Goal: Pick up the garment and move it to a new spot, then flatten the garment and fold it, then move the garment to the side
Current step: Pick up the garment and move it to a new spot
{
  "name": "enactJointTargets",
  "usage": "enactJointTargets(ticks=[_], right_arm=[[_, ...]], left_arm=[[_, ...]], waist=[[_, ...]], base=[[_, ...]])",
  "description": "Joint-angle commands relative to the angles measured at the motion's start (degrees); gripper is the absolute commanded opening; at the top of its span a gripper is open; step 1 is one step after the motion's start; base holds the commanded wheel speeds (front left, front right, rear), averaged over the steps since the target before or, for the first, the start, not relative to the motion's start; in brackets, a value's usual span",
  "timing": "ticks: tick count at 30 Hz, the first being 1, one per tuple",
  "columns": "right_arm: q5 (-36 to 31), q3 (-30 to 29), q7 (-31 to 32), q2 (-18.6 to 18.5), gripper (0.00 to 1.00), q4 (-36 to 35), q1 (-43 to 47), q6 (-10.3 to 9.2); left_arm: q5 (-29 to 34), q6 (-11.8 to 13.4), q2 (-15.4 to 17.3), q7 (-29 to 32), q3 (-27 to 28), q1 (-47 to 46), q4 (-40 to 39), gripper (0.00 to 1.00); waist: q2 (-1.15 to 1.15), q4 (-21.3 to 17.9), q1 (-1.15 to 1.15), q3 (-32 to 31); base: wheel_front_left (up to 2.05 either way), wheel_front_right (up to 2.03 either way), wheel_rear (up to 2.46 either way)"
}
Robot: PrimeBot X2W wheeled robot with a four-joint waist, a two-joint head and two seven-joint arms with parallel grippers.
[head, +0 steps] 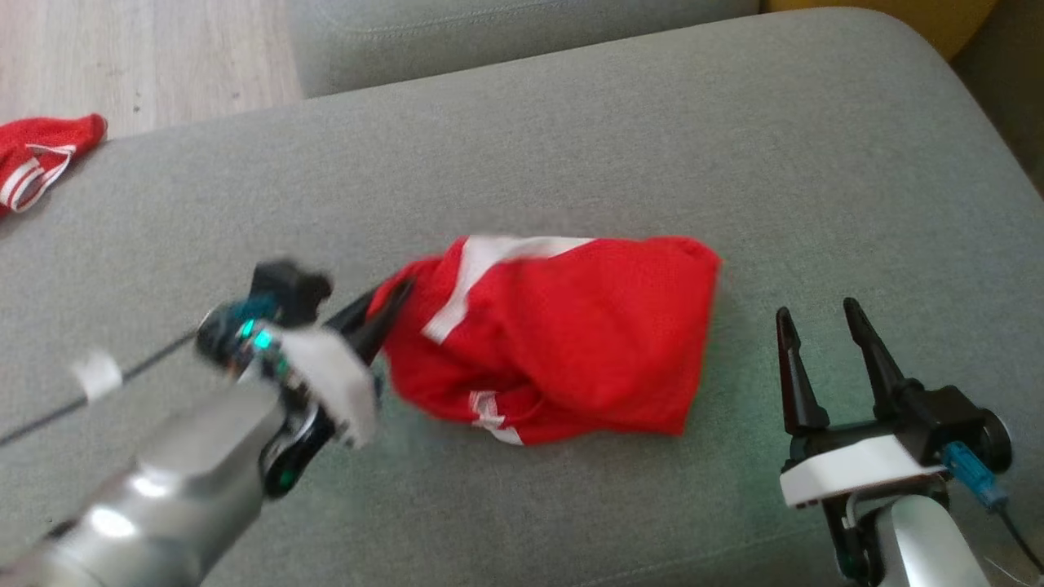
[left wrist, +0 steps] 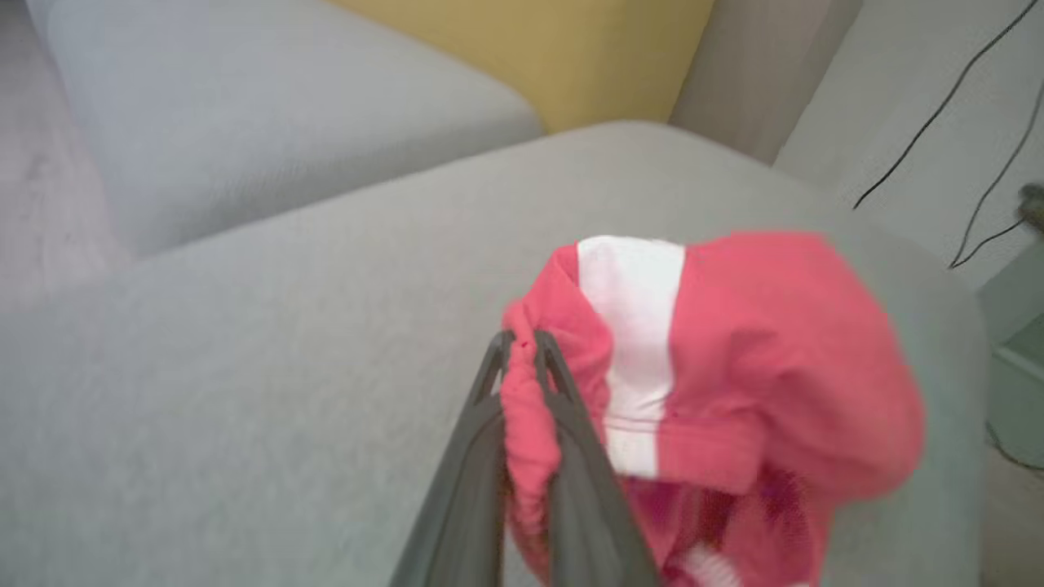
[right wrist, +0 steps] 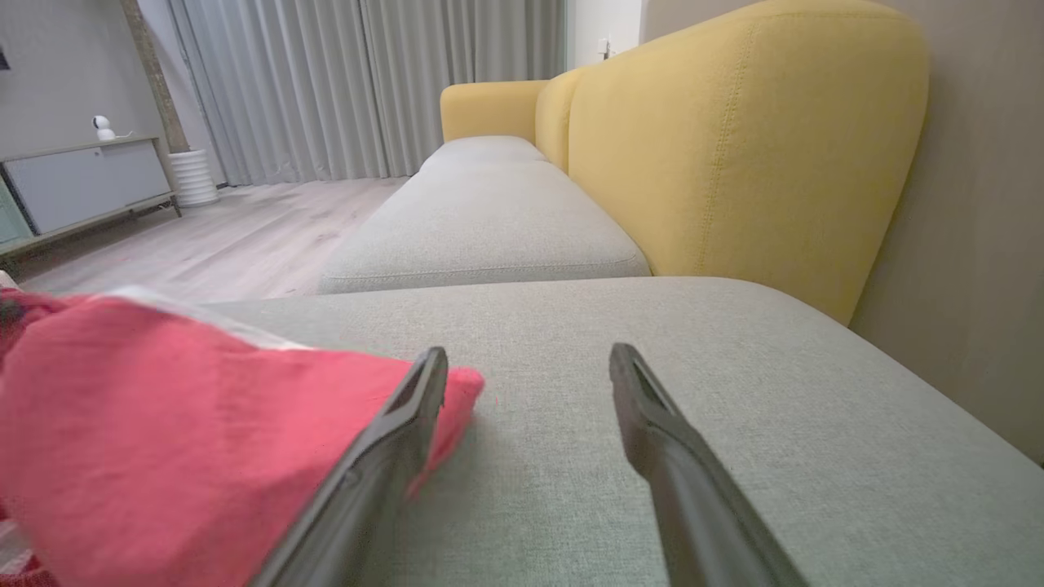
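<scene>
The garment [head: 563,342] is red with white stripes and lies bunched in the middle of the grey sofa cushion [head: 571,147]. My left gripper [head: 391,297] is shut on the garment's left edge; in the left wrist view a red fold [left wrist: 526,416] is pinched between its fingers [left wrist: 571,408]. The picture of that arm is blurred. My right gripper [head: 820,314] stands open to the right of the garment, a short way off. In the right wrist view the garment [right wrist: 163,432] lies to the left of the open gripper [right wrist: 530,359], behind its left finger.
A second red and white garment [head: 37,159] lies at the cushion's far left edge. Another grey cushion [head: 489,33] and wooden floor [head: 122,57] lie beyond. A yellow backrest [right wrist: 734,155] rises to the right. A thin black cable [head: 122,371] runs along the left arm.
</scene>
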Motion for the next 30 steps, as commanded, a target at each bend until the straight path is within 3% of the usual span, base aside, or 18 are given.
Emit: enactJointTargets(ticks=[1,5,6,7,11,14,30], right_arm=[[0.42,1.68,-0.75,-0.27,1.0,-1.79,-0.81,0.43],[0.42,1.64,-0.76,-0.27,1.0,-1.68,-0.9,0.43],[0.41,1.64,-0.76,-0.27,1.0,-1.64,-1.02,0.43],[0.39,1.59,-0.76,-0.27,1.0,-1.6,-1.12,0.43],[0.29,1.21,-0.76,-0.27,1.0,-1.35,-1.32,0.43],[0.19,0.84,-0.76,-0.27,1.0,-1.11,-1.43,0.43],[-1.49,-1.94,-0.76,-0.27,1.0,-0.07,0.07,0.43]], left_arm=[[0.55,0.37,1.65,-1.66,1.52,-1.58,2.81,0.0],[1.43,2.87,-0.76,-5.0,1.37,0.81,10.08,0.0],[1.73,3.81,-1.51,-5.8,1.56,1.07,11.68,0.26],[1.87,4.66,-2.37,-6.47,1.9,1.29,13.1,1.0],[1.69,7.65,-5.82,-8.39,5.85,1.57,16.34,1.0],[2.47,9.28,-7.75,-8.59,11.81,2.19,14.97,1.0],[20.05,13.56,-9.17,-8.63,32.38,20.19,-1.63,1.0]], waist=[[0.0,0.25,0.0,0.43],[0.0,1.23,0.0,1.34],[0.0,1.47,0.0,1.52],[0.0,1.77,0.0,1.6],[0.0,3.25,0.0,1.55],[0.0,4.55,0.0,1.28],[0.0,10.06,0.0,-5.72]], base=[[0.0,0.0,0.0],[0.0,0.0,0.0],[0.0,0.0,0.0],[0.0,0.0,0.0],[0.0,0.0,0.0],[0.0,0.0,0.0],[0.0,0.0,0.0]])
